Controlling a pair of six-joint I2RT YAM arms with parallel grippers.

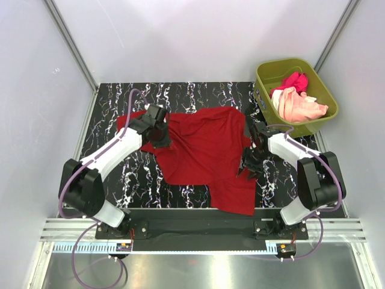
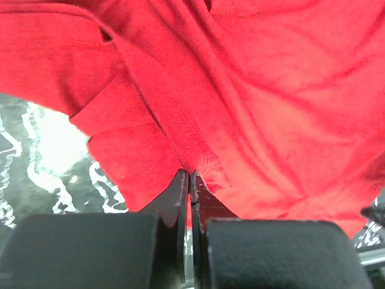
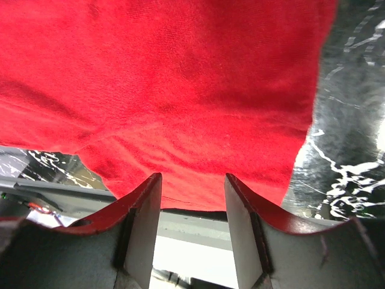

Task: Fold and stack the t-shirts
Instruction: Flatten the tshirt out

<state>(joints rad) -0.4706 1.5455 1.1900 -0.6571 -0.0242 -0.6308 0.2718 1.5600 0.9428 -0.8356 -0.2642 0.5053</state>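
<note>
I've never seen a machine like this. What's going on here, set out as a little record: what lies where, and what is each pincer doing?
Red t-shirt: spread out, rumpled and unfolded, on the black marbled table
Left pincer: shut, pinching a fold of the red t-shirt
Right pincer: open, at the shirt's right edge, gripping nothing
Green tub: far right corner, holding the pink t-shirt and peach t-shirt, both bunched up
Shirts folded: none

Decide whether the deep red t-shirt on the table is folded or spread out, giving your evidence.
Spread out, not folded: the deep red t-shirt lies open and rumpled across the table, one sleeve reaching left.
</note>
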